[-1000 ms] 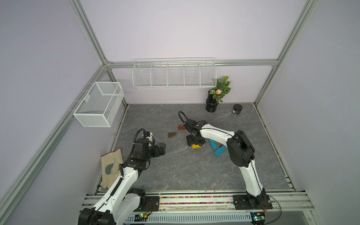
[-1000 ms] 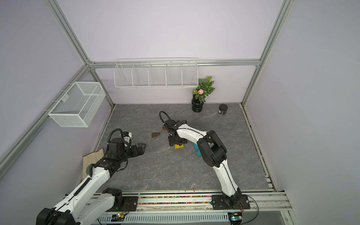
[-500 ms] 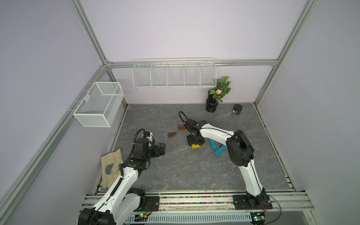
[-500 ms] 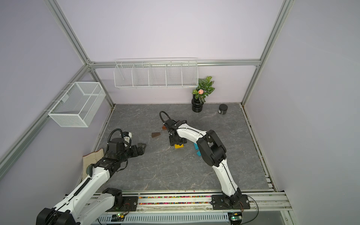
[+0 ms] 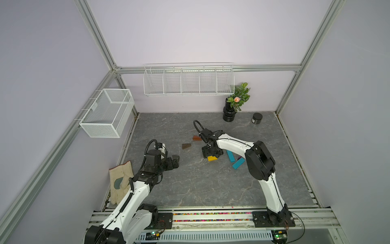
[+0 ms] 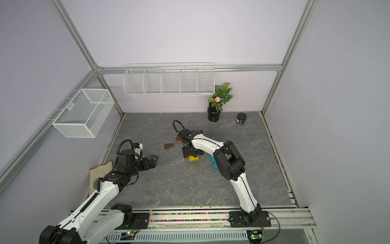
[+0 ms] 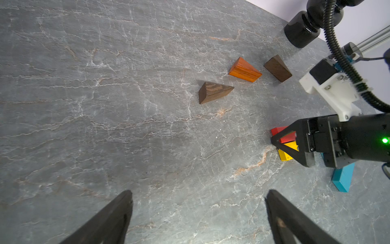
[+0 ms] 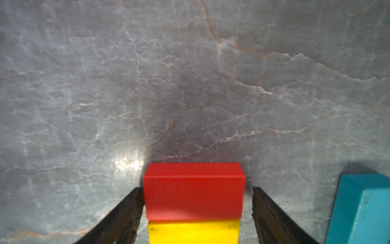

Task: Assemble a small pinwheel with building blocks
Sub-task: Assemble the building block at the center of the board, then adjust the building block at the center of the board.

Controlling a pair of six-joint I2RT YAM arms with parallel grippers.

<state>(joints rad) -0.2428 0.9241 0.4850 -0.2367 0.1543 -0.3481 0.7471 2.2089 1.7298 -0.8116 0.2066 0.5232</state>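
Right gripper (image 8: 196, 189): jaws spread, straddling the red block (image 8: 193, 198), with a sliver of table showing beside one finger; it pinches nothing. The red block lies flat on the table (image 5: 190, 186), touching the yellow block (image 8: 193, 231) along its long edge; together they make the square centre of the pinwheel, which I judge laid. A teal bar (image 5: 230, 156) lies just beside that pair but apart from it; a second teal bar (image 5: 238, 163) lies near the first, both askew; no stem is formed. Three wedges lie well apart from the centre: a dark brown wedge (image 7: 214, 93), an orange-brown wedge (image 7: 244, 70) and a second dark wedge (image 7: 277, 68); none touches another. Left gripper (image 7: 199, 192): jaws wide apart, empty, over bare table, well apart from every block. Assessment: centre done; four blades and the stem outstanding; a purple wedge cannot be made out clearly.
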